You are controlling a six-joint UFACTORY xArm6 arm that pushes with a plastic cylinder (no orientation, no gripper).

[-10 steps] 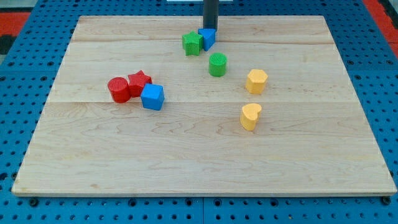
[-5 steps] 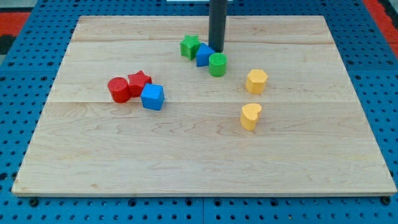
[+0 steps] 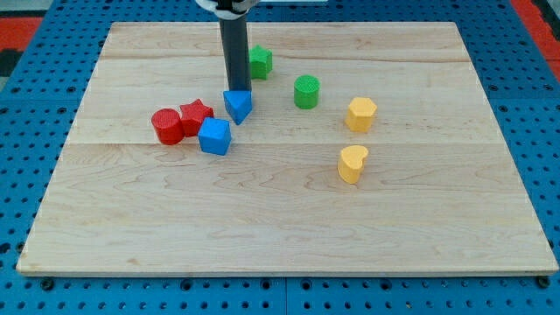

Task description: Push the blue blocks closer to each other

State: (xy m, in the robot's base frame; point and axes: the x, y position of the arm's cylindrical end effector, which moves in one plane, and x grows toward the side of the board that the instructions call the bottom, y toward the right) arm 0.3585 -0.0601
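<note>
Two blue blocks lie left of the board's middle. A small blue block (image 3: 238,106) sits just above and to the right of a blue cube (image 3: 214,136), with a narrow gap between them. My tip (image 3: 235,91) rests at the top edge of the small blue block, touching it. The rod rises straight up from there to the view's top.
A red cylinder (image 3: 166,126) touches a red star (image 3: 196,115), which touches the blue cube's left side. A green star (image 3: 259,62) sits right of the rod, a green cylinder (image 3: 306,91) further right. A yellow hexagon (image 3: 360,114) and a yellow heart (image 3: 353,164) lie on the right.
My tip has pushed the small blue block down and to the left, away from the green blocks, until it is next to the blue cube. The green star shifted slightly.
</note>
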